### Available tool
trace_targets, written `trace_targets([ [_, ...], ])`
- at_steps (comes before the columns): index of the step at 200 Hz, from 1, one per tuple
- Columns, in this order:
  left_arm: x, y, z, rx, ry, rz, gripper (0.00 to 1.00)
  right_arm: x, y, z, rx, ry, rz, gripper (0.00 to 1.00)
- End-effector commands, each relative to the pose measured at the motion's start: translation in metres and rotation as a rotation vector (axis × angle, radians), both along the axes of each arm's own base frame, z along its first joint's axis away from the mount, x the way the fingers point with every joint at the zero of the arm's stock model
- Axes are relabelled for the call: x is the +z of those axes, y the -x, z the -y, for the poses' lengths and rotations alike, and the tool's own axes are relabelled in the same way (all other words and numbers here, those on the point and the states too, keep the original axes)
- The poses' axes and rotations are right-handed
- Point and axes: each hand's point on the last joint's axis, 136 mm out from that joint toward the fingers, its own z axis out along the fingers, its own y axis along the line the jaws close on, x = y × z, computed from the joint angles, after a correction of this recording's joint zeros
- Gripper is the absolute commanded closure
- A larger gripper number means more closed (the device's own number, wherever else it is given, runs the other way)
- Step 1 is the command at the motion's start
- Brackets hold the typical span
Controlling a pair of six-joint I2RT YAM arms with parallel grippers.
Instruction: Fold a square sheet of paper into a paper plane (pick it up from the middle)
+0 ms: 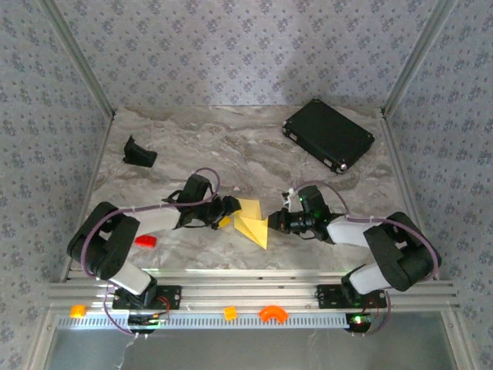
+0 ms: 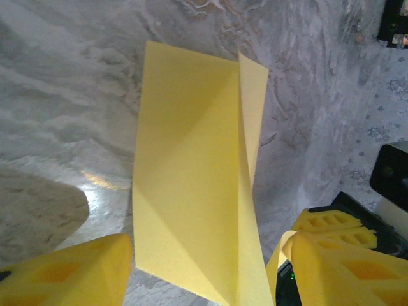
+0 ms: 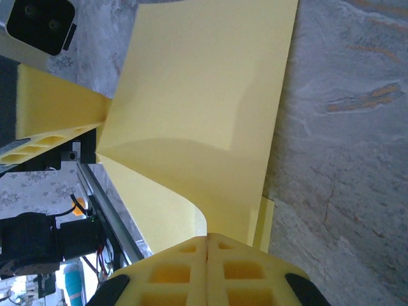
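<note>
Right gripper [image 3: 207, 241] pinched shut on near edge of the sheet of paper [image 3: 204, 95], likely anchoring the fold; sheet fans out ahead. Left gripper [image 2: 197, 274] jaws apart, paper loose between them, probably free to re-grip; table [image 2: 64, 95] beneath

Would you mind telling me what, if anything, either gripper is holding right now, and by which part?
The right gripper pinches the folded yellow paper by the edge nearest it; the left gripper stands open around it.

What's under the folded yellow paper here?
The marble table shows around the yellow paper; one edge curls up into the shut right fingers. Whatever lies directly beneath the sheet is covered.
</note>
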Motion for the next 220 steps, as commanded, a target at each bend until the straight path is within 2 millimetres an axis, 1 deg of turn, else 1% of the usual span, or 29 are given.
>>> trace_targets([
  [1,0.021,-0.013,0.016,-0.032,0.076,0.049,0.33,0.005,0.003,0.001,0.005,-0.023,0.003,0.93],
  [30,0.02,-0.016,0.024,-0.047,0.091,0.041,0.33,0.002,0.003,0.002,0.002,-0.018,0.0,0.93],
  [42,0.017,-0.016,0.025,-0.049,0.091,0.03,0.35,0.002,0.004,0.003,0.001,-0.018,-0.001,0.93],
  [65,0.016,-0.018,0.03,-0.047,0.109,0.029,0.38,0.001,0.004,0.003,0.002,-0.018,-0.004,0.92],
  [109,0.013,-0.022,0.041,-0.054,0.132,0.019,0.56,-0.001,0.006,0.002,0.008,-0.02,-0.012,0.91],
  [129,0.007,-0.021,0.043,-0.054,0.124,0.001,0.64,0.001,0.005,0.001,0.013,-0.026,-0.014,0.9],
  [167,-0.001,-0.021,0.038,-0.019,0.1,-0.006,0.82,0.005,0.005,0.001,0.007,-0.026,-0.009,0.8],
  [176,-0.002,-0.021,0.035,-0.003,0.092,-0.004,0.86,0.003,0.005,0.003,-0.001,-0.008,-0.009,0.76],
  [192,-0.003,-0.022,0.031,0.028,0.083,0.005,0.92,0.002,0.005,0.01,-0.015,0.049,-0.001,0.72],
  [201,-0.003,-0.022,0.029,0.044,0.077,0.013,0.94,0.002,0.005,0.014,-0.023,0.091,0.015,0.69],
  [220,-0.001,-0.024,0.024,0.081,0.057,0.034,0.98,0.002,0.005,0.025,-0.038,0.181,0.05,0.67],
])
